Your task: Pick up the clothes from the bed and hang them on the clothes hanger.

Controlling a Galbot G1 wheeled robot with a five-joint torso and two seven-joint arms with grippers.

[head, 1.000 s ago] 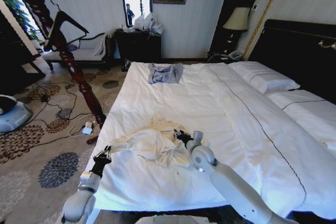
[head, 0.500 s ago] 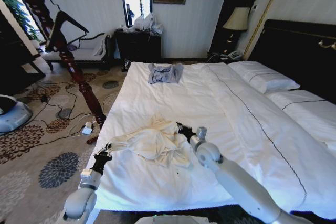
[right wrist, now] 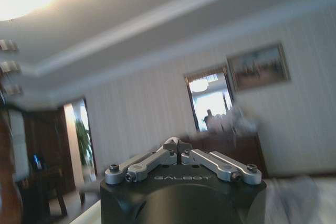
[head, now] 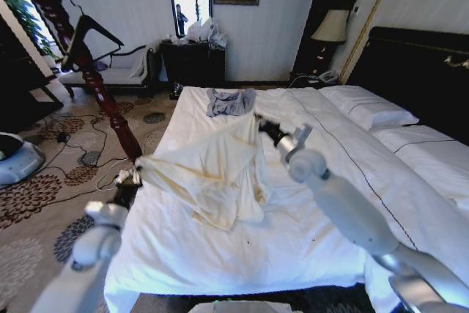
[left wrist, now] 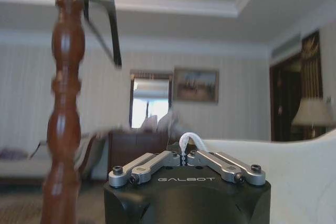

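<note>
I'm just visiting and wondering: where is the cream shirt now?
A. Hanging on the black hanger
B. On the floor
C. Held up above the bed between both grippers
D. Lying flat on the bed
C: the cream shirt hangs stretched between the left gripper and right gripper, lifted over the bed.

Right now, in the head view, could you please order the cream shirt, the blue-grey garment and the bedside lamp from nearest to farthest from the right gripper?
From the right gripper:
1. Cream shirt, pinched in it and hanging beside it.
2. Blue-grey garment, just beyond, near the bed's far edge.
3. Bedside lamp, in the far right corner.
</note>
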